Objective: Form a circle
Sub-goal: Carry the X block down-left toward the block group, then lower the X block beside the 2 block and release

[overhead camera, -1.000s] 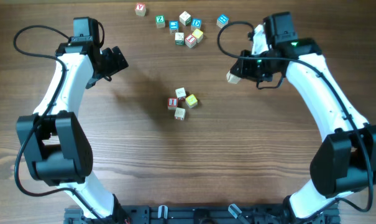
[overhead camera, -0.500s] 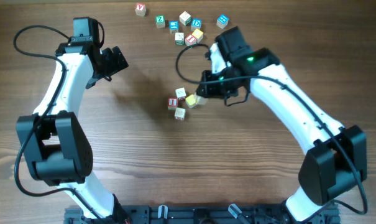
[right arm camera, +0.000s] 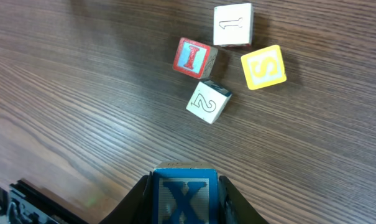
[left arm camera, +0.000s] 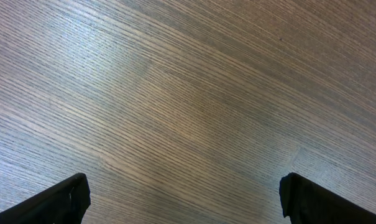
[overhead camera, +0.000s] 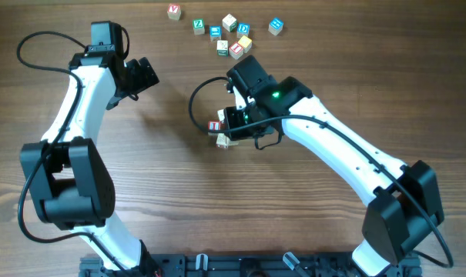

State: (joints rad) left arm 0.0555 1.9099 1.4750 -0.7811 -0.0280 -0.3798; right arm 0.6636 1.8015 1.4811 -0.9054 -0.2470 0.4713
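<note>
Right gripper (right arm camera: 184, 190) tight on X cube (right arm camera: 184, 199), clear wood (right arm camera: 82, 112) before the circle (right arm camera: 208, 102) (left gripper (left arm camera: 188, 202) wide)

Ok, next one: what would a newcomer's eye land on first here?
The right gripper, shut on a blue-lettered wooden X cube, hovers beside a tight cluster of four wooden letter cubes at mid-table: red I, yellow S, pale 1 and 2. A loose scatter of similar cubes lies at the far edge, and the left gripper hangs open over the wooden table.
</note>
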